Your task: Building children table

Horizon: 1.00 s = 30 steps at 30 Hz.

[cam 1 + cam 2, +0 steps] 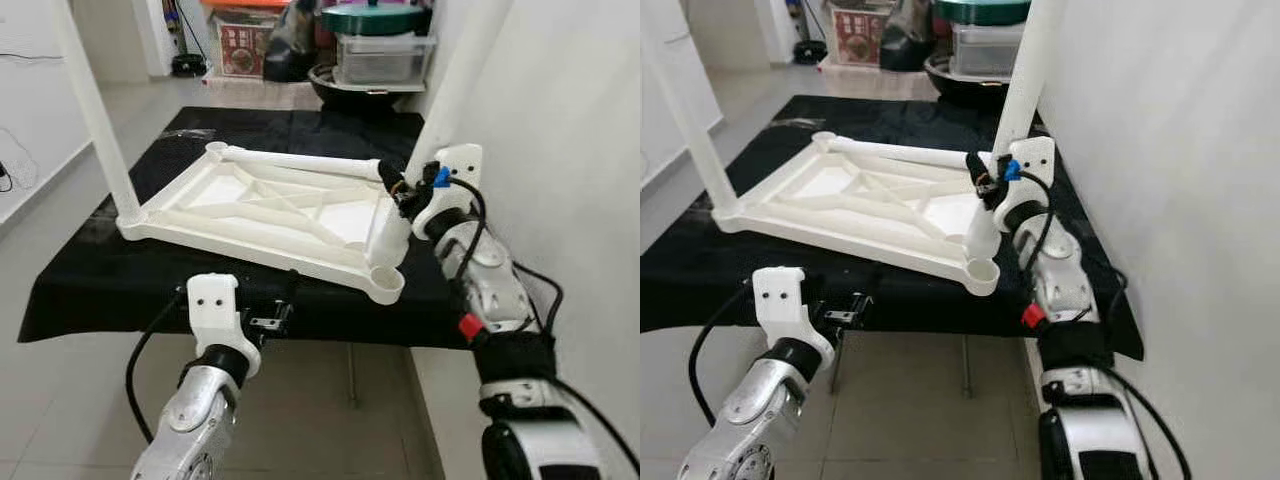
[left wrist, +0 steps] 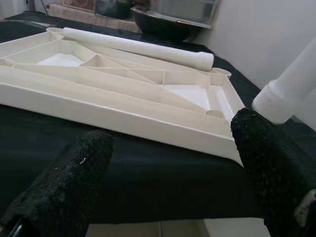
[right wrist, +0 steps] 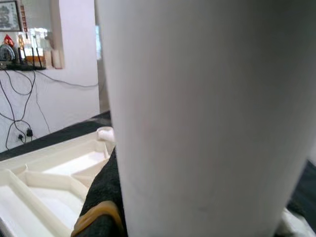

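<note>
On the black cloth (image 1: 90, 280), the tabletop (image 1: 270, 215) lies beside right hand (image 1: 405, 195).

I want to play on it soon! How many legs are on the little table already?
Two legs stand upright: one at the near left corner, one the right gripper is holding. A third leg lies loose on the upside-down tabletop. The near right corner socket is empty.

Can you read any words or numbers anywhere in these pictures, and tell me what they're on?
No words or numbers can be read here.
Red box on the floor behind the table: printing too small and blurred to read.
Framed picture on the far wall: too blurred to read.
White table top, its legs and the grippers: no writing.
</note>
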### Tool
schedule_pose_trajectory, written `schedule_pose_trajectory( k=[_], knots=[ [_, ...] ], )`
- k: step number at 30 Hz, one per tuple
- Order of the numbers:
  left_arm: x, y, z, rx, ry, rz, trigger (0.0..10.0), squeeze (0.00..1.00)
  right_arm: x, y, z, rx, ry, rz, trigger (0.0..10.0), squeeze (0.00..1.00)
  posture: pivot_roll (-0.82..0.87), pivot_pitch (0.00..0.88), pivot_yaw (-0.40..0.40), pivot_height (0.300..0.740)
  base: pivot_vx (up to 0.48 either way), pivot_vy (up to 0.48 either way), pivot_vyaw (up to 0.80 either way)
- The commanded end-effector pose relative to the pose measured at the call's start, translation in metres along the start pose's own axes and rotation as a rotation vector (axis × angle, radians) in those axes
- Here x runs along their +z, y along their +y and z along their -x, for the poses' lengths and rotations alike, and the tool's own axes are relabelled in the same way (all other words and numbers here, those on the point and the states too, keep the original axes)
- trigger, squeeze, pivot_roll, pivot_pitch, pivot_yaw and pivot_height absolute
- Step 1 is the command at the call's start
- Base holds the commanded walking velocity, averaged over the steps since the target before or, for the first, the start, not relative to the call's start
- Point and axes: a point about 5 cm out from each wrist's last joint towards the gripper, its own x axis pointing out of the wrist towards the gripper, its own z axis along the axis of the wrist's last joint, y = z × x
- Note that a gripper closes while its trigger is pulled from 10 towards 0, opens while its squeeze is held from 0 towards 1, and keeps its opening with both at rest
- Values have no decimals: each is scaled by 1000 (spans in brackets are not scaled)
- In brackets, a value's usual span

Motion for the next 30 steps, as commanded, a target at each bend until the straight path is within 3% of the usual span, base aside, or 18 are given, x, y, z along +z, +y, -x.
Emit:
schedule_pose_trajectory(
  k=[1, 8, 11, 13, 17, 30],
  knots=[
    [-1, -4, 2, -2, -3, 8, 10000, 0, 4, -6, -2, 1, -23, -14, 10000, 0, 50, 49, -73, 740, 0, 0, 0],
    [-2, -7, 3, -8, 3, 12, 10000, 0, 10, -13, -9, 31, -36, -52, 10000, 0, 52, 59, -74, 740, 0, 0, -457],
    [0, -7, 4, -5, -7, -3, 10000, 0, 12, -6, -11, 71, -52, -82, 10000, 0, 54, 60, -75, 740, 0, 0, 0],
    [1, -5, 4, 6, -19, -23, 10000, 0, 7, 15, -8, 144, -57, -96, 10000, 0, 55, 53, -73, 740, 0, 0, 0],
    [3, -4, 3, 10, -27, -23, 10000, 0, 4, 22, -7, 161, -61, -103, 10000, 0, 56, 51, -75, 740, 0, -227, 0],
    [-2, -1, 3, 27, -7, 26, 10000, 0, 1, 23, -5, 174, -69, -91, 10000, 0, 48, 36, -72, 740, 0, -322, 0]
  ],
)
